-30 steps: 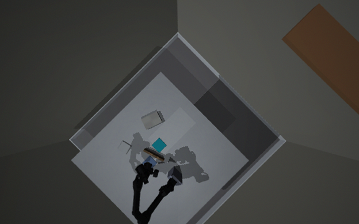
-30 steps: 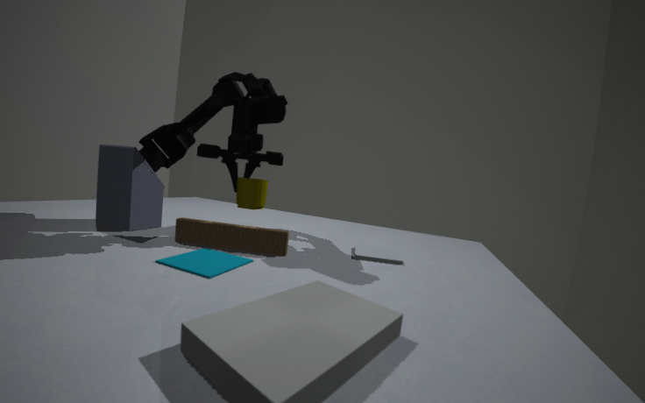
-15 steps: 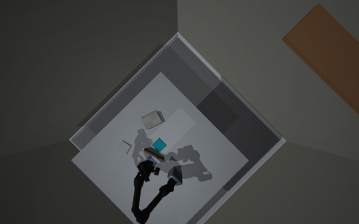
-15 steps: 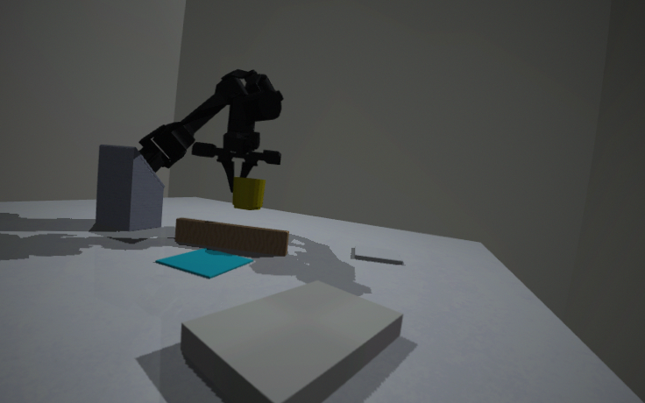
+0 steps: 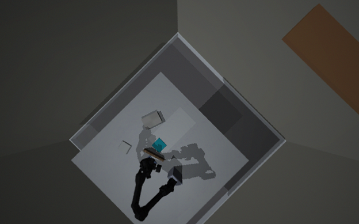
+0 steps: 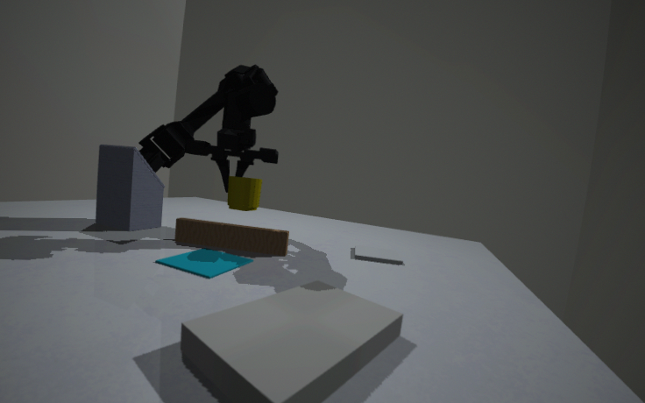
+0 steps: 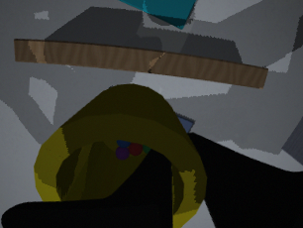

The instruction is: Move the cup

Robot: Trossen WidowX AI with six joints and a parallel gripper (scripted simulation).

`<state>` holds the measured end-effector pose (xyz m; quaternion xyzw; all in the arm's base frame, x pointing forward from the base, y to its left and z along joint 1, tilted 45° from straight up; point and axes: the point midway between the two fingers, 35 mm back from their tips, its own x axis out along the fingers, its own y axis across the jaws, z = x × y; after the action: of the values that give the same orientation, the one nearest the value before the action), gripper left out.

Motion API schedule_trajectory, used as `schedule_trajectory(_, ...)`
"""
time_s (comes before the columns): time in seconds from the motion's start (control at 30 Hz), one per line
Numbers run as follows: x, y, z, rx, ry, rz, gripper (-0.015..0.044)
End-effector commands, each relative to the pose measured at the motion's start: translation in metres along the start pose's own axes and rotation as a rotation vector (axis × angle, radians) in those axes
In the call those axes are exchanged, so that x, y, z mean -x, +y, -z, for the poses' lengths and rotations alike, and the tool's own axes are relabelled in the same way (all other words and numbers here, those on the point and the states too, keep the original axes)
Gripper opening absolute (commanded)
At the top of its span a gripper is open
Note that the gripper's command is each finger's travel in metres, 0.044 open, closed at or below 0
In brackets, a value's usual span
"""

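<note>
The yellow cup (image 6: 244,193) (image 7: 124,106) hangs in the air, higher than the wooden barrier (image 5: 154,154) (image 6: 231,237) (image 7: 139,57) and on its arm-base side. My gripper (image 6: 234,182) is shut on the cup's wall, with one finger inside. Several coloured marbles (image 7: 135,149) show inside the cup. The teal pad (image 5: 159,143) (image 6: 171,261) (image 7: 173,9) lies on the barrier's far side with a shadow on it. A corner of the blue pad (image 7: 186,122) shows past the cup in the wrist view; the rest is hidden. The arm hides the cup in the top view.
A pale flat block (image 5: 152,119) (image 6: 292,328) lies beyond the teal pad. A small thin bracket (image 5: 126,142) (image 6: 379,259) lies off to the side. A lilac-grey pedestal (image 5: 175,173) (image 6: 114,189) stands at the arm's base, near the barrier.
</note>
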<state>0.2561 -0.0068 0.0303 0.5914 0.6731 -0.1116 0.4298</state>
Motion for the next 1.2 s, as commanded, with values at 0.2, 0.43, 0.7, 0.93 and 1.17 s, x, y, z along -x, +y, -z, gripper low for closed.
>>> schedule_trajectory(0.2, 0.001, -0.004, -0.019, 0.008, -0.003, 0.003, 0.0000)
schedule_trajectory(0.43, 0.001, -0.007, -0.032, 0.009, -0.004, 0.003, 0.0000)
schedule_trajectory(0.7, 0.002, -0.011, -0.047, 0.009, -0.005, 0.003, 0.0000)
schedule_trajectory(0.93, 0.003, -0.014, -0.060, 0.009, -0.006, 0.003, 0.0000)
schedule_trajectory(1.17, 0.003, -0.017, -0.073, 0.010, -0.007, 0.003, 0.0000)
